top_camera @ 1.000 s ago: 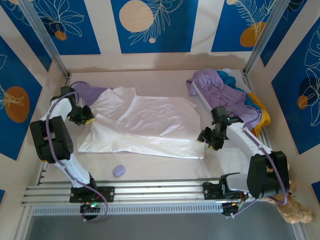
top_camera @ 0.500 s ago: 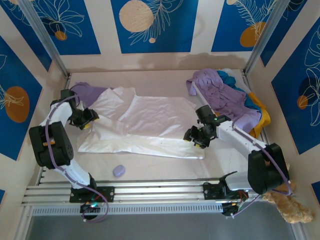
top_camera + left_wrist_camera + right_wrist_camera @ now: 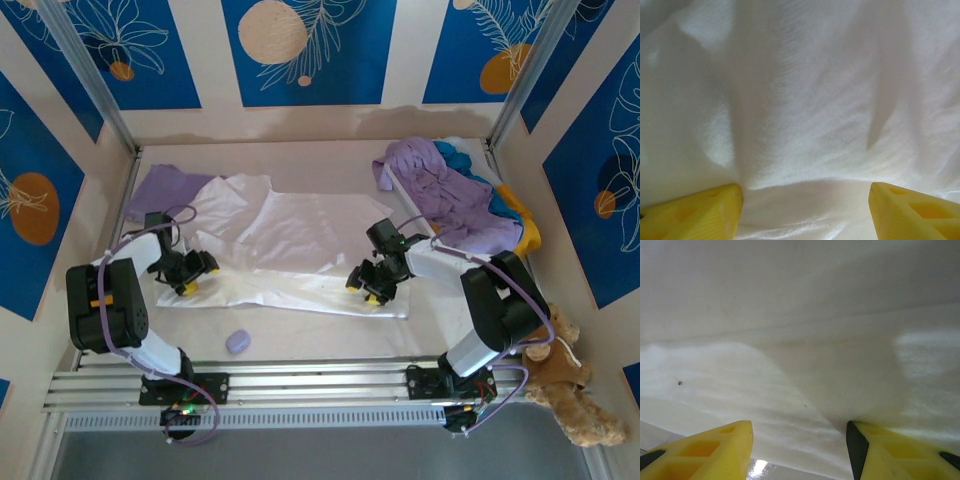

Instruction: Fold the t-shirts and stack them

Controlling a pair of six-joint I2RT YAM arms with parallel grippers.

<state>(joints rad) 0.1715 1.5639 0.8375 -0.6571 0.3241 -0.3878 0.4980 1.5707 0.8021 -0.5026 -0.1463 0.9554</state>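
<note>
White t-shirt [image 3: 300, 240] spread flat; lavender t-shirt [image 3: 440, 190] heaped back right.

Lab robot cell: aluminium rails [image 3: 310, 385], patterned wall panels [image 3: 300, 50].

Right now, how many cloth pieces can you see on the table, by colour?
white t-shirt: 1
lavender cloth, one far left and one at right: 2
teal cloth: 1
yellow-orange cloth: 1
Total: 5

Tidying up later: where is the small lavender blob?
Top view: the lavender blob lies left of centre, just off the near edge of the white t-shirt.
</note>
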